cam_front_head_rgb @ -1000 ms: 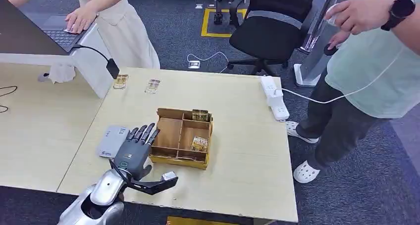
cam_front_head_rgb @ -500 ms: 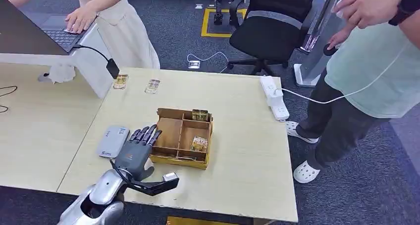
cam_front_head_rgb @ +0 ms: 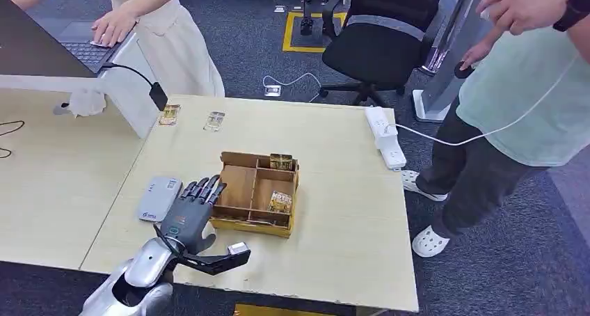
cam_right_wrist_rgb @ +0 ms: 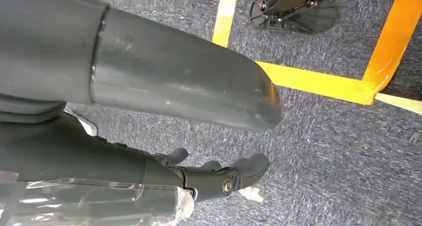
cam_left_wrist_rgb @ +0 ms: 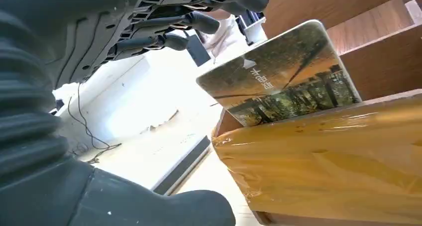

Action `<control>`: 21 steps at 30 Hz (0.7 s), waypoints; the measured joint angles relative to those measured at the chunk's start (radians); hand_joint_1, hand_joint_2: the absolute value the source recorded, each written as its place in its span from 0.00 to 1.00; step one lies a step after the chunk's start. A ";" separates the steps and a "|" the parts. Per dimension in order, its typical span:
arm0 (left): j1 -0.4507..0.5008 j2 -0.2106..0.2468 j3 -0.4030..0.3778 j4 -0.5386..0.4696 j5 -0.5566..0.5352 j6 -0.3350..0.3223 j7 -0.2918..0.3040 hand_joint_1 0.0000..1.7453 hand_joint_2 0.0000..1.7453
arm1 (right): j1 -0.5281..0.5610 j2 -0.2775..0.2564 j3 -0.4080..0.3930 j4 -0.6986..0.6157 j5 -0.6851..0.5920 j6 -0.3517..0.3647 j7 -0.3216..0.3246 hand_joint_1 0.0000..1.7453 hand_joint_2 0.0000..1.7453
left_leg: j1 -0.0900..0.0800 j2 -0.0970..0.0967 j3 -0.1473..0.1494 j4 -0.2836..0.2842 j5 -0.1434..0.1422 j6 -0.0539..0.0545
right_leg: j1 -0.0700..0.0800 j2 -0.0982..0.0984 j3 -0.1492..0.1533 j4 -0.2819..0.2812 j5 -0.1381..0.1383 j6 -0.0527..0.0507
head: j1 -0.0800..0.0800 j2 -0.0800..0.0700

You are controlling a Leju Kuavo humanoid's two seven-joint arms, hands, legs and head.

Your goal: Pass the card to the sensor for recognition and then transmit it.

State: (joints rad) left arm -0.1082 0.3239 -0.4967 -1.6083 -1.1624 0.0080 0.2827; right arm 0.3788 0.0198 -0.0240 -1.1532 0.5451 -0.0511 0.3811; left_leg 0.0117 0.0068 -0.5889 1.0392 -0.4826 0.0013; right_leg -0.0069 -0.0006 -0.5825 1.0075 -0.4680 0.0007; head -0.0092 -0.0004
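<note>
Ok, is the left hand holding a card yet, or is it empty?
Empty. The left hand hovers open beside the wooden box, fingers apart; the card leans inside its compartment.

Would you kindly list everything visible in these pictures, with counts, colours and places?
Wooden organiser box: one, brown, table centre.
Cards in box: three, golden; one in back compartment, one in right compartment, one leaning at the front by the left hand.
Cards on table: two, golden, far left edge.
Card reader: one, grey-white, left of box.
Power strip: one, white, right table edge.
Laptop: one, dark, far left.
Office chair: one, black, beyond table.
People: two, one at laptop, one at right.
Left hand: dark, fingers spread beside box.
Right hand: dark, above carpet.
</note>
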 joint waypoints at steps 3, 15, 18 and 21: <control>0.000 0.000 0.000 0.000 0.005 -0.001 -0.003 0.00 1.00 | 0.000 0.000 0.000 0.000 0.002 0.002 -0.001 0.00 0.00 | 0.000 0.000 0.000 0.000 0.000 0.000 | 0.000 0.000 0.000 0.000 0.000 0.000 | 0.000 0.000; -0.004 0.028 -0.019 -0.015 0.100 -0.030 -0.073 0.00 1.00 | -0.001 0.018 -0.039 0.005 0.047 0.030 -0.029 0.00 0.00 | 0.000 0.000 0.000 0.000 0.000 0.000 | 0.000 0.000 0.000 0.000 0.000 0.000 | 0.000 0.000; -0.013 0.054 -0.045 -0.033 0.159 -0.047 -0.125 0.00 1.00 | -0.004 0.021 -0.049 0.011 0.050 0.030 -0.038 0.00 0.00 | 0.000 0.000 0.000 0.000 0.000 0.000 | 0.000 0.000 0.000 0.000 0.000 0.000 | 0.000 0.000; -0.023 0.074 -0.062 -0.046 0.178 -0.052 -0.126 0.00 1.00 | -0.008 0.024 -0.056 0.018 0.053 0.030 -0.048 0.00 0.00 | 0.000 0.000 0.000 0.000 0.000 0.000 | 0.000 0.000 0.000 0.000 0.000 0.000 | 0.000 0.000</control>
State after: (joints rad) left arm -0.1309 0.3983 -0.5585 -1.6545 -0.9842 -0.0439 0.1572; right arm 0.3711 0.0443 -0.0805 -1.1353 0.5982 -0.0210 0.3330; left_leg 0.0120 0.0069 -0.5888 1.0392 -0.4826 0.0013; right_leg -0.0067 -0.0005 -0.5826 1.0076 -0.4681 0.0006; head -0.0092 -0.0004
